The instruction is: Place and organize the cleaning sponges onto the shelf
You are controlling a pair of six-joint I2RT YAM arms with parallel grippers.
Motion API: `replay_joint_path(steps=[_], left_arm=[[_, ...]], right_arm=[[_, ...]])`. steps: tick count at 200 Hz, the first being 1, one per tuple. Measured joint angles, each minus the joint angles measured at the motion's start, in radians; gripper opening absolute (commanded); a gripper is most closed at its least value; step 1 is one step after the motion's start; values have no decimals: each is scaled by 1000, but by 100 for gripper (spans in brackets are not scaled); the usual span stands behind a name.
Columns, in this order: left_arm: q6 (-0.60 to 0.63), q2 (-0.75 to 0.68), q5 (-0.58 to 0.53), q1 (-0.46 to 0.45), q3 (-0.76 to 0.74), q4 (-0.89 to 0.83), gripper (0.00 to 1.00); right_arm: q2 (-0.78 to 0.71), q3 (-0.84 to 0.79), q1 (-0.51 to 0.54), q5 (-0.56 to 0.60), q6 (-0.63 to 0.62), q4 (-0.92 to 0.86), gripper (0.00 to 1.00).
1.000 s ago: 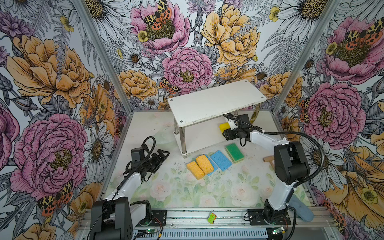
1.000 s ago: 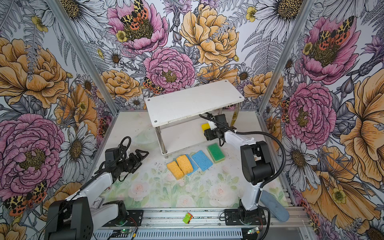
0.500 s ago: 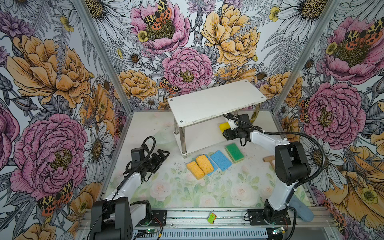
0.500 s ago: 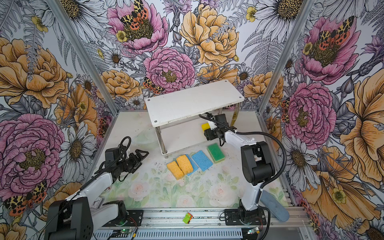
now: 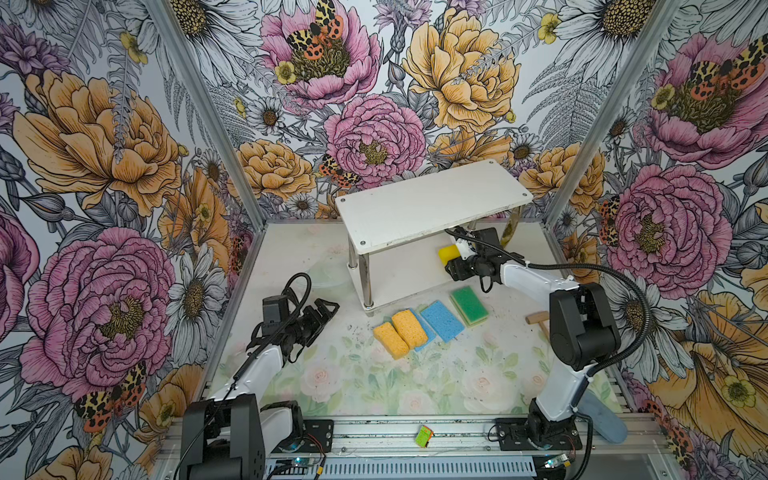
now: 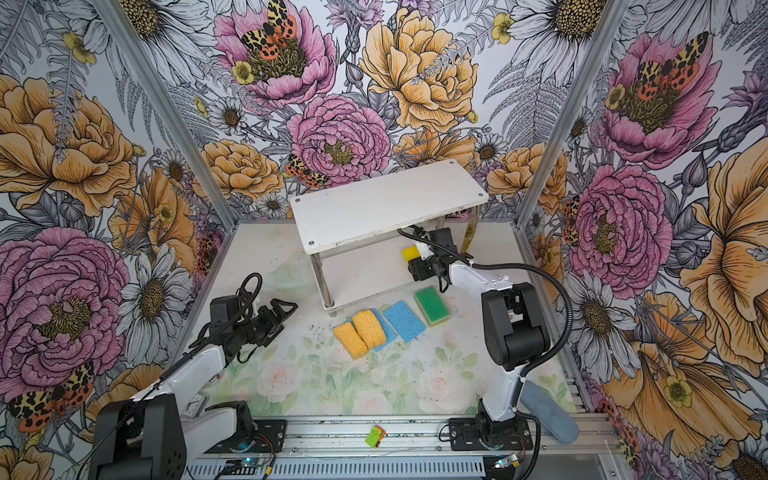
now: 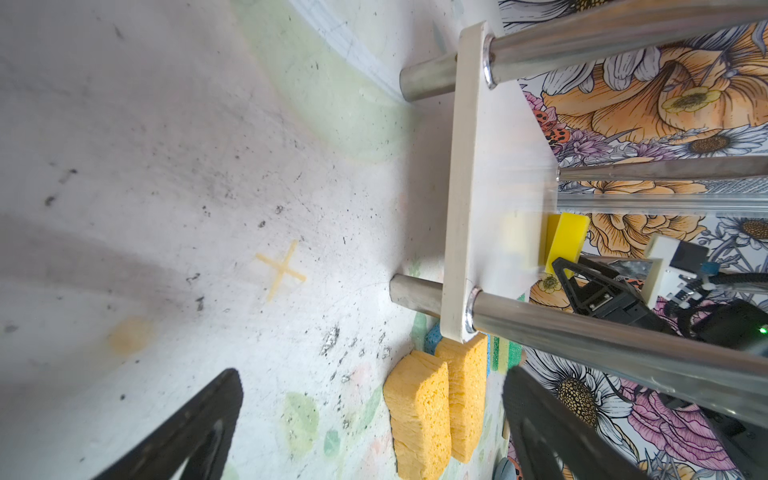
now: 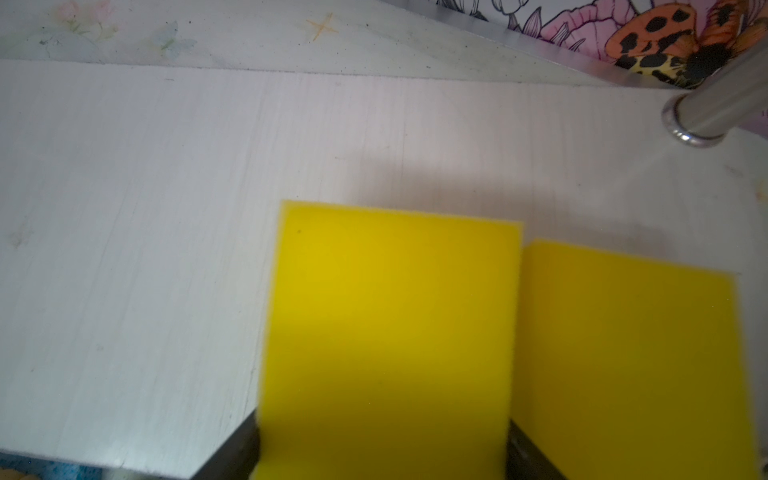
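Note:
The shelf (image 5: 432, 203) (image 6: 386, 208) stands at the back of the table. My right gripper (image 5: 453, 261) (image 8: 382, 453) reaches under its top board, shut on a bright yellow sponge (image 8: 386, 324) (image 5: 448, 252) over the lower board (image 8: 145, 249). A second bright yellow sponge (image 8: 623, 353) lies right beside it. On the table in front lie two orange-yellow sponges (image 5: 390, 338) (image 5: 409, 328), two light blue sponges (image 5: 442, 320), one partly under an orange one, and a green-topped sponge (image 5: 468, 305). My left gripper (image 5: 326, 309) (image 7: 372, 378) is open and empty, left of the orange sponges (image 7: 419, 407).
A small wooden mallet (image 5: 538, 320) lies by the right arm. A chrome leg (image 5: 365, 278) stands at the shelf's front left corner. A small green and orange item (image 5: 424, 437) sits on the front rail, and a grey-blue pad (image 5: 602, 419) lies at the front right.

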Motion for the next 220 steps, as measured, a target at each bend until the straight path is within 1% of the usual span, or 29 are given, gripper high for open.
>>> replay_joint_path(steps=[102,220], left_arm=[[0,0,0,0,0,0,99],[0,-5,0,0,0,0,99]], right_arm=[[3,0,0,0,3,0,72],[3,0,0,0,3,0,76]])
